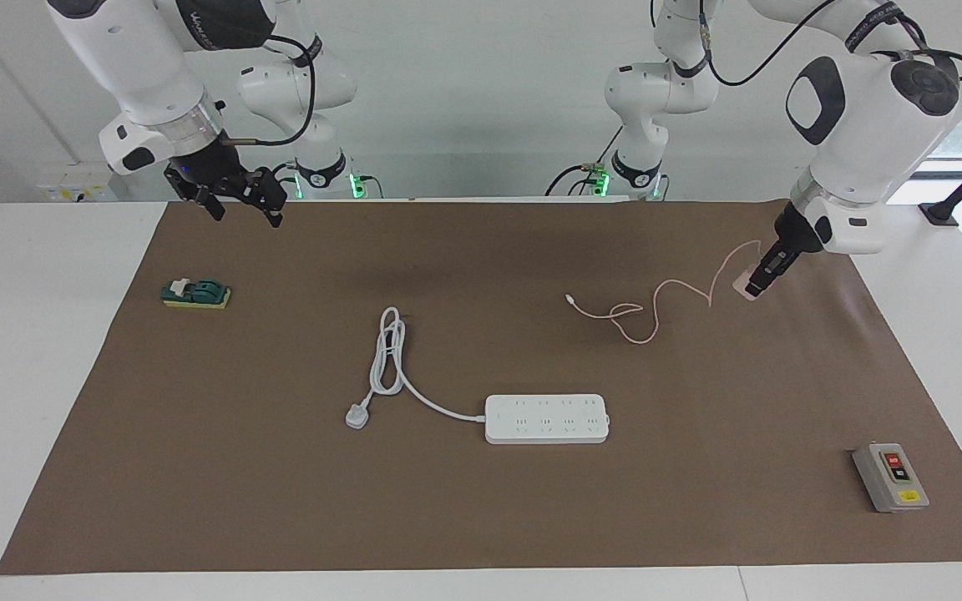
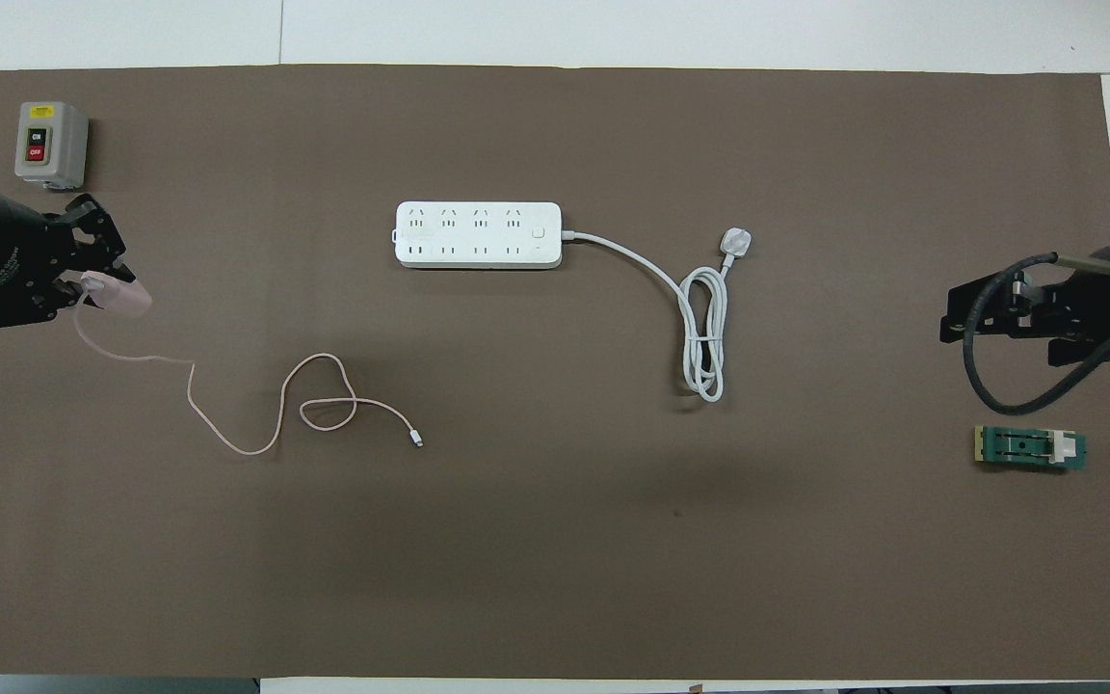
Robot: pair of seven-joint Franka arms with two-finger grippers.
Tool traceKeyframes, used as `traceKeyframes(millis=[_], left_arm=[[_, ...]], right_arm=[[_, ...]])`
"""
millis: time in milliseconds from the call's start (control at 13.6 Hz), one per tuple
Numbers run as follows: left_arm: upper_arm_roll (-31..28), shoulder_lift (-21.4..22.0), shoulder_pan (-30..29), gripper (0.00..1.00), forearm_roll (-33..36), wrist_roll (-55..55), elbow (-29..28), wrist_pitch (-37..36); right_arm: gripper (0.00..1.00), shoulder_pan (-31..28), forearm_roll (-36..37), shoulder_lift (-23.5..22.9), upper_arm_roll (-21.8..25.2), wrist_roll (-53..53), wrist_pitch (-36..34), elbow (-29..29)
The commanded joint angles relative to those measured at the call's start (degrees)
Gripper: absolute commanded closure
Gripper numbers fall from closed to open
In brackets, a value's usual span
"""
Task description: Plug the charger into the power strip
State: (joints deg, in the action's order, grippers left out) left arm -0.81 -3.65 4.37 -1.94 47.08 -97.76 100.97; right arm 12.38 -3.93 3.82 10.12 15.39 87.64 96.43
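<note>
The pale-pink charger (image 1: 742, 280) is held in my left gripper (image 1: 758, 282), which is shut on it well above the mat at the left arm's end of the table. Both also show in the overhead view: the charger (image 2: 123, 296) and the left gripper (image 2: 91, 289). The charger's thin pink cable (image 1: 640, 317) trails in loops over the mat to its small connector (image 2: 418, 441). The white power strip (image 1: 546, 418) lies flat mid-table, farther from the robots, sockets up (image 2: 478, 234). My right gripper (image 1: 239, 204) is open and empty, raised at the right arm's end (image 2: 948, 315).
The strip's thick white cord, coiled, ends in a white three-pin plug (image 1: 356, 415). A grey box with red and black buttons (image 1: 890, 476) sits at the left arm's end, farther from the robots than the charger. A small green part (image 1: 195, 293) lies on the mat below the right gripper.
</note>
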Motion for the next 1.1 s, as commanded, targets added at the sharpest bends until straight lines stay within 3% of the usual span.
traceKeyframes(millis=[0,147,442,1031], left_arm=[[-0.3,-0.7,1.1,1.0,1.0,11.6,0.6,-1.0],[-0.2,-3.2,3.4,1.0,1.1,18.4,1.1,-0.5],[-0.2,-11.8,7.1,1.0,1.2,29.7,11.4,-0.9],[-0.8,-22.2,13.3,1.0,1.5,46.2,21.2,-1.3]], right_arm=[[0.0,0.0,-0.4,1.0,1.1,0.3,-0.5,0.6],[0.0,0.2,-0.6,1.4,1.3,-1.2,0.0,0.9],[0.0,-2.0,-0.2,1.0,1.1,-5.9,0.5,0.8],[0.0,-2.9,2.2,0.5,1.1,-10.6,-1.2,0.4]])
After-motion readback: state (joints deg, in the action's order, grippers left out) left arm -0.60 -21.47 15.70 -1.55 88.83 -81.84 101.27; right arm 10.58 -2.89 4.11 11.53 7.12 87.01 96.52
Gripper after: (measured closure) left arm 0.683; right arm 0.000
